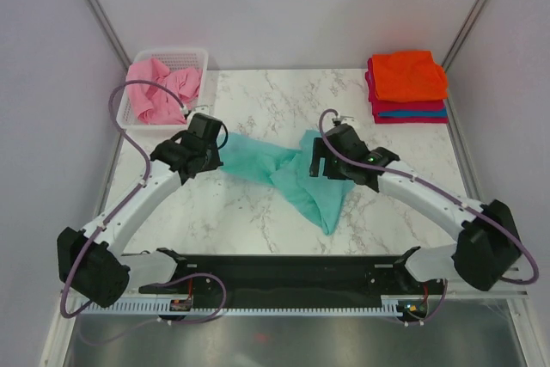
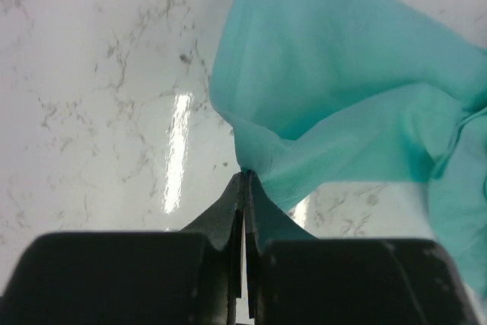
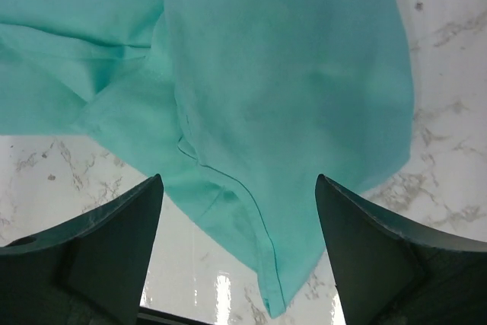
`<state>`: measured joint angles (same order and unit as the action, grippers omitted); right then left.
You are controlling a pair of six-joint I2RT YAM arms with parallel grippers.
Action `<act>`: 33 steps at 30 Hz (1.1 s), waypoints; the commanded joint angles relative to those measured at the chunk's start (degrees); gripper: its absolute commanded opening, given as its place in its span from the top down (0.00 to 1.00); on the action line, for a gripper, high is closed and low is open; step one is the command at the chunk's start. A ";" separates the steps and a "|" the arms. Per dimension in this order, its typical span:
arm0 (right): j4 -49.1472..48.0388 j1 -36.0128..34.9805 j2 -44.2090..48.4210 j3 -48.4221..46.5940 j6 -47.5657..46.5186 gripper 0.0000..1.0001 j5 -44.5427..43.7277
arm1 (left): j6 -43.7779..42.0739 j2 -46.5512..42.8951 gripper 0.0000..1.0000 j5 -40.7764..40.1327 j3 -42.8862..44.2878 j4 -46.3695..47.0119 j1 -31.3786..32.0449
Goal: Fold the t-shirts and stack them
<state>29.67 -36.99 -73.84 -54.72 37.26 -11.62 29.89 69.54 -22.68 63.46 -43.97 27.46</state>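
Observation:
A teal t-shirt (image 1: 296, 174) lies crumpled across the middle of the marble table. My left gripper (image 1: 216, 154) is shut on its left edge; in the left wrist view the fingertips (image 2: 245, 180) pinch a corner of the teal cloth (image 2: 335, 89). My right gripper (image 1: 314, 163) is open above the shirt's right part, and the right wrist view shows the teal cloth (image 3: 289, 89) between the spread fingers (image 3: 114, 226). A pink t-shirt (image 1: 159, 90) lies bunched in the basket at the back left. A folded stack (image 1: 407, 85) with orange on top, then crimson and blue, sits at the back right.
A white slotted basket (image 1: 194, 58) stands at the back left corner. Grey walls enclose the table on three sides. The arm bases and a black rail (image 1: 284, 277) run along the near edge.

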 commanded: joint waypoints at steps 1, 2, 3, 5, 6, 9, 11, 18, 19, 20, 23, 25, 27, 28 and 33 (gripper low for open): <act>-3.91 -1.85 -7.35 -5.29 -1.92 0.11 0.90 | 1.58 1.66 0.98 4.48 -5.62 -0.07 -1.10; -4.09 -2.20 -9.28 -6.35 -2.10 0.12 0.72 | 1.58 1.57 0.98 5.79 -5.80 0.02 -1.01; -4.09 -2.29 -12.52 -8.02 -2.27 0.12 0.11 | 1.66 1.39 0.98 6.58 -6.24 0.63 -1.10; -5.32 -2.47 -15.18 -9.09 -2.19 0.14 0.71 | 1.49 1.21 0.98 7.64 -6.42 1.34 -1.10; -6.02 -2.82 -17.28 -10.31 -2.19 0.15 1.07 | 1.14 1.21 0.98 7.73 -6.25 1.60 -1.10; -6.55 -3.96 -20.71 -12.51 -2.54 0.19 1.07 | 0.79 1.13 0.98 8.09 -6.24 1.60 -1.10; -6.56 -5.02 -22.30 -13.48 -2.98 0.25 1.07 | 0.70 0.87 0.98 8.35 -6.33 1.69 -1.18; -1.84 -5.11 -24.68 -15.32 -4.73 1.00 -3.40 | 0.35 -0.45 0.98 8.61 -6.33 1.95 -1.71; -0.07 -5.19 -24.07 -16.37 -5.61 1.00 -4.28 | 0.17 -0.72 0.98 8.88 -6.16 1.61 -1.80; 1.34 -5.19 -21.72 -17.86 -6.05 1.00 -5.16 | -0.18 -1.15 0.98 9.14 -5.81 1.25 -1.89; 8.54 -4.84 -14.44 -22.25 -8.33 1.00 -10.08 | -1.06 -4.31 0.98 9.58 -2.92 -1.63 -3.90; 13.99 -2.57 -10.20 -23.94 -9.48 1.00 -12.71 | -1.94 -7.38 0.98 10.54 -1.59 -3.31 -7.05; 17.16 1.46 -2.82 -23.60 -11.50 1.00 -14.13 | -3.52 -9.59 0.98 11.33 -0.10 -5.51 -9.35; 17.87 3.14 -0.45 -22.72 -12.20 1.00 -15.79 | -4.04 -11.86 0.98 12.03 0.17 -6.13 -10.31; 18.06 17.53 11.08 -8.85 -13.18 1.00 -17.30 | -4.58 -16.71 0.98 13.44 -2.72 -8.59 -12.70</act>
<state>41.67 -25.28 -64.58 -71.20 25.71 -25.10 27.75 54.76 -11.33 61.63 -49.17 15.05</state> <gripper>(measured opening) 0.007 0.025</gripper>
